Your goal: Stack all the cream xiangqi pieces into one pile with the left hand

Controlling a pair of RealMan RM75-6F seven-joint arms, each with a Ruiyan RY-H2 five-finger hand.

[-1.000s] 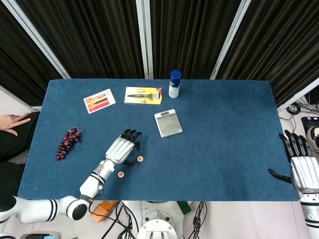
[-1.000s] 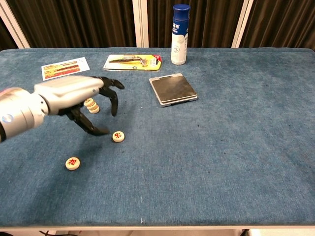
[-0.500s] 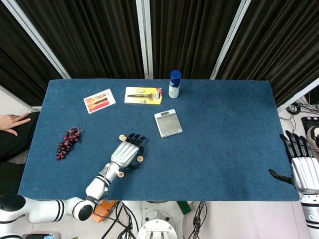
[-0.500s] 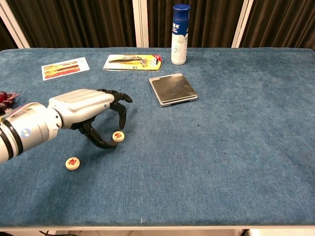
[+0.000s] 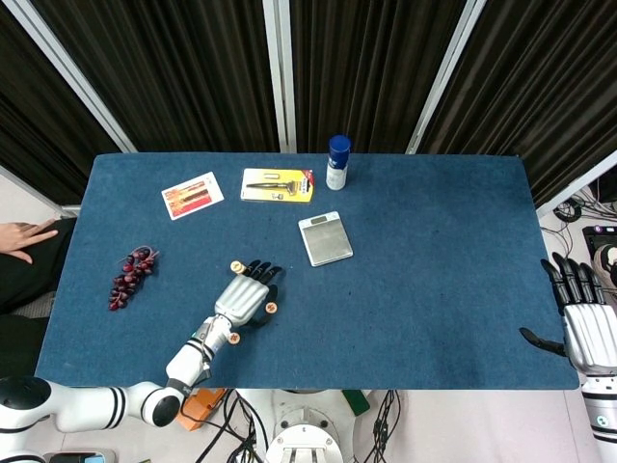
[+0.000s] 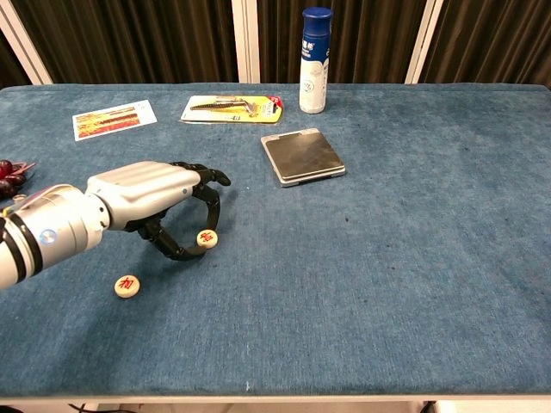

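Note:
My left hand (image 6: 151, 200) arches over a cream xiangqi piece (image 6: 207, 238) that lies on the blue table (image 6: 387, 258). Its thumb and a finger pinch the piece from either side, close to the cloth. In the head view the same hand (image 5: 241, 300) has that piece (image 5: 271, 308) at its fingertips. A short pile of cream pieces (image 5: 236, 266) stands just beyond the hand; the chest view hides it behind the hand. Another single cream piece (image 6: 127, 285) lies nearer the front edge. My right hand (image 5: 586, 326) hangs off the table's right side, fingers apart, holding nothing.
A grey flat scale (image 6: 302, 156) lies mid-table, with a blue-capped bottle (image 6: 315, 60) and a yellow razor pack (image 6: 231, 108) behind it. A printed card (image 6: 114, 119) is at the back left, dark grapes (image 5: 132, 275) at the left. A person's hand (image 5: 24, 236) shows past the left edge.
My left hand came down and forward from the pile to the loose piece, and its thumb and finger have closed in on that piece. The right hand has not moved.

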